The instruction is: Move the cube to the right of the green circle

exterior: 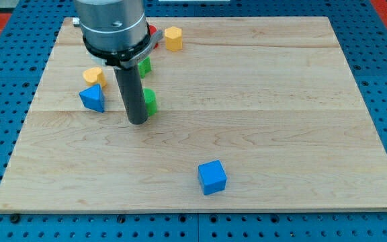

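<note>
Blue cube (212,177): it sits low in the frame, a little right of centre, near the bottom edge of the wooden board (281,101), with bare wood all round it.
Green circle (150,101): left of centre in the upper half, partly hidden behind the rod; only its right part shows.
Tip (138,122): the rod's lower end rests on the board just beside the green circle, at its lower left; whether they touch cannot be told.
Hand state: the arm ends in a plain rod, so there is nothing to open or close, and it holds nothing.
Key relation: the cube lies down and to the right of the tip, well apart from it, and the goal spot beside the circle's right lies up and to the left of the cube.
Judgement: the tip would likely need to get round to the cube's lower right side before pushing.
Other blocks: a blue triangular block (93,98), a yellow block (93,74), a second green block (144,66) and a yellow hexagonal block (173,38) cluster in the upper left.
</note>
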Robot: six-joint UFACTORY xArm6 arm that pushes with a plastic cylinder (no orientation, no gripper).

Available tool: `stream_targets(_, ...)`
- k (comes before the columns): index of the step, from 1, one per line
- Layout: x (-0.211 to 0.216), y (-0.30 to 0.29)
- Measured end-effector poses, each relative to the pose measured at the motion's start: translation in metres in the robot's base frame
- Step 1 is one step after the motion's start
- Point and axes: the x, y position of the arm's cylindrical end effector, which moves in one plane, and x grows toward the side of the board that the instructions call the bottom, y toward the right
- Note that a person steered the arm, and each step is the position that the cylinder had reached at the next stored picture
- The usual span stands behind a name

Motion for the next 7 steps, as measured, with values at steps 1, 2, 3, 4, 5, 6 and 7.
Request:
stream_targets(1, -0.011, 0.001)
stream_targets(2, 0.004, 0.001)
stream_targets(3, 0.066, 0.002)
stream_targets(4, 0.105, 0.002)
stream_targets(5, 0.138, 0.04)
stream_targets(6, 0.151, 0.106)
stream_targets(7, 0.148, 0.149)
